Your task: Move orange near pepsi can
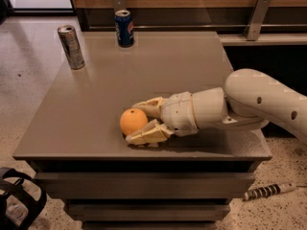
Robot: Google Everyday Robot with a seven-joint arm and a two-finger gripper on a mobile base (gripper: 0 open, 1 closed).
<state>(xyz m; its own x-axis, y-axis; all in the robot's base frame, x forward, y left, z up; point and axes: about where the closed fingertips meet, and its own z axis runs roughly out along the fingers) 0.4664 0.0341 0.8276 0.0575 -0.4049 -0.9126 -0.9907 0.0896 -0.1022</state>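
Observation:
The orange (132, 120) rests on the grey table (168, 66) near its front edge. My gripper (133, 122) reaches in from the right and lies low over the table, with one finger behind the orange and the other in front of it. Both fingers are closing on the fruit, but the gripper is not yet shut on it. The blue pepsi can (124, 28) stands upright at the table's far edge, left of centre and well away from the orange.
A taller silver-grey can (71, 47) stands at the table's far left. A wooden wall with metal brackets (258, 14) runs behind the table. A black object (19, 202) and a striped cable (268, 191) lie on the floor in front.

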